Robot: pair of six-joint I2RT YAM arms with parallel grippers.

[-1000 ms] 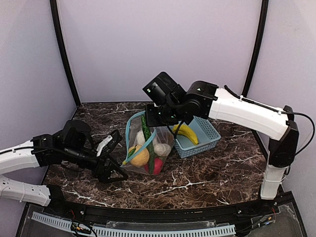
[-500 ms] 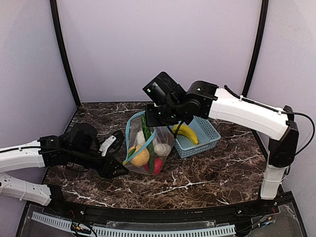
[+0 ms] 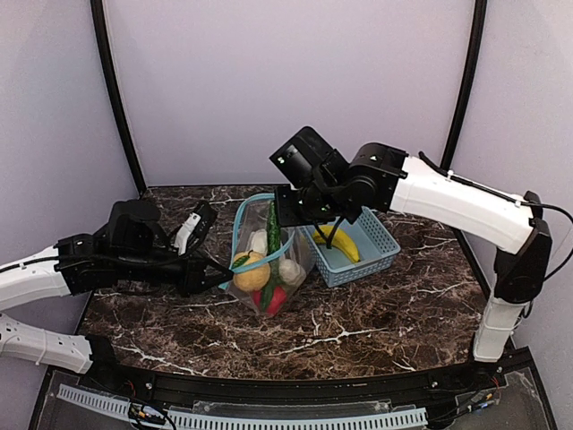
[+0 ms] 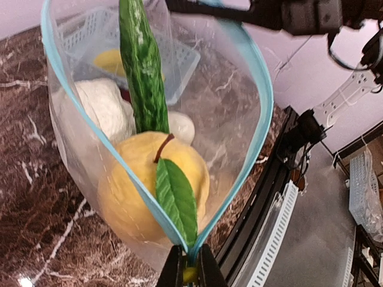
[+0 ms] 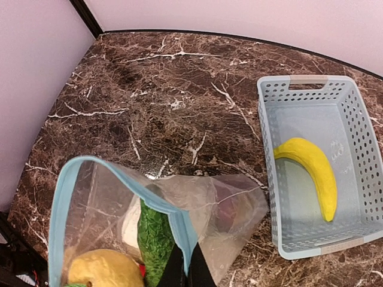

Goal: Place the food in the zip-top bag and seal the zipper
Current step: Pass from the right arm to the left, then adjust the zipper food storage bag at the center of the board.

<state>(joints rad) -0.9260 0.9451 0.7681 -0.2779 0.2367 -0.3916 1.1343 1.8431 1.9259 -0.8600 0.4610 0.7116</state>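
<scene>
We judged the zip-top bag (image 5: 233,203) limp and slippery; left gripper (image 4: 187,270) and right gripper (image 5: 182,270) pinched its zipper (image 4: 263,107) at opposite ends.

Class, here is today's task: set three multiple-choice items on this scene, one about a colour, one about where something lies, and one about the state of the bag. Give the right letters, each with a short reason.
1. What colour is the strip along the mouth of the zip-top bag?
A red
B teal-blue
C black

2. Where is the banana?
A in the bag
B on the bare table
C in the basket

3. How is the bag's mouth?
A open, its rim pinched by the left gripper and the right gripper
B zipped shut
C folded under the bag

Answers:
1 B, the strip shows teal-blue in both wrist views.
2 C, the banana lies alone on the basket's floor.
3 A, the mouth gapes wide, and each wrist view shows shut fingers nipping the rim.
</scene>
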